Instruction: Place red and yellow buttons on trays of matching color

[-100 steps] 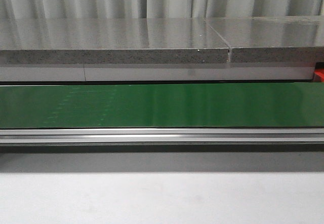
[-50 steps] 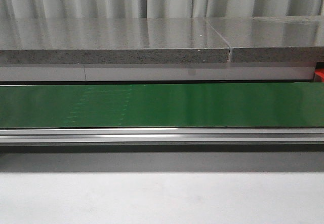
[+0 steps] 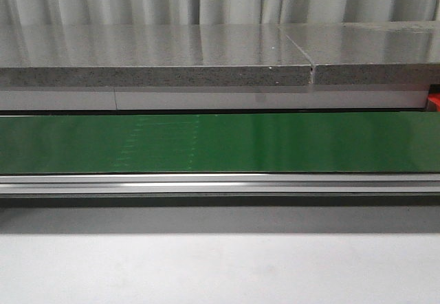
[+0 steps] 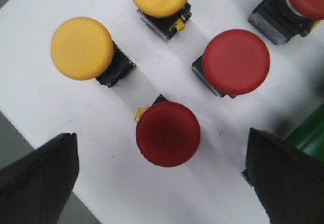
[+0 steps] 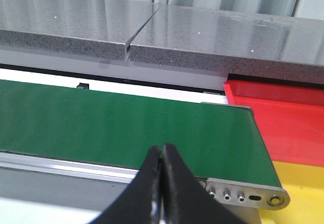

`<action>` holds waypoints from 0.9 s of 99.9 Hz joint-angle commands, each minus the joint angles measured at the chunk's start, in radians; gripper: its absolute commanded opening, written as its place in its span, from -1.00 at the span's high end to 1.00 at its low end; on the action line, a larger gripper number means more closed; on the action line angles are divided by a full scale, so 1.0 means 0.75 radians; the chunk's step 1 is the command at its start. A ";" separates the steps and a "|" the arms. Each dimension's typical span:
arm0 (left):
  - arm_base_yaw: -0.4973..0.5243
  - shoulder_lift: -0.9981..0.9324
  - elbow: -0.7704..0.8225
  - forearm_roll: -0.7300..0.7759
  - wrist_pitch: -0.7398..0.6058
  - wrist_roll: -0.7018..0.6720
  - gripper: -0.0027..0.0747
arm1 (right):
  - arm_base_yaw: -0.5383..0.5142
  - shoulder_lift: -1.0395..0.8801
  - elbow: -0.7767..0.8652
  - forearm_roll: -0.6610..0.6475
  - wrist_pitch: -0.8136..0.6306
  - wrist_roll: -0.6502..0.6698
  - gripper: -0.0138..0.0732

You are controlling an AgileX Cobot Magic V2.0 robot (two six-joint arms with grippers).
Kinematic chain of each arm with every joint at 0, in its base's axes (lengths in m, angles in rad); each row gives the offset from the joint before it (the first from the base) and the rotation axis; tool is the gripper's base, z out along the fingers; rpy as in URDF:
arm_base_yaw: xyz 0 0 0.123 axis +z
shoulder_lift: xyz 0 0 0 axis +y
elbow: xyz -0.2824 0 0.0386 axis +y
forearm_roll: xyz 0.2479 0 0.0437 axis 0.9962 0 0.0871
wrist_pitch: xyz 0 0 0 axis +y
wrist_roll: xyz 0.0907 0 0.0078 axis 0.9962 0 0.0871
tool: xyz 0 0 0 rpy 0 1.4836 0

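We see the green belt just beyond our right tool, its fingers pressed together, with the red tray and yellow tray beside it. Our left tool is spread wide above the white surface, the dark red button between its fingers, yellow buttons beyond.

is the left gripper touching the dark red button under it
Apart. The left wrist view shows the left gripper open, its fingers wide on either side of the dark red button, with white surface visible between each finger and the cap.
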 commanded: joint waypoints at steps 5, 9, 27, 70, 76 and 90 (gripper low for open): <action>0.004 0.027 -0.050 0.009 -0.053 0.000 -0.77 | 0.002 -0.021 -0.012 -0.017 -0.104 0.001 0.84; 0.008 0.037 -0.050 0.009 -0.061 0.000 -0.77 | 0.002 -0.021 -0.012 -0.017 -0.104 0.001 0.84; 0.010 0.076 -0.050 0.009 -0.080 0.000 -0.77 | 0.002 -0.021 -0.012 -0.017 -0.104 0.001 0.84; 0.010 0.145 -0.050 0.012 -0.094 0.000 -0.53 | 0.002 -0.021 -0.012 -0.017 -0.104 0.001 0.84; 0.010 0.145 -0.050 0.015 -0.094 0.000 -0.53 | 0.002 -0.021 -0.012 -0.017 -0.104 0.001 0.84; 0.010 0.145 -0.050 0.020 -0.091 0.000 -0.31 | 0.002 -0.021 -0.012 -0.017 -0.104 0.001 0.84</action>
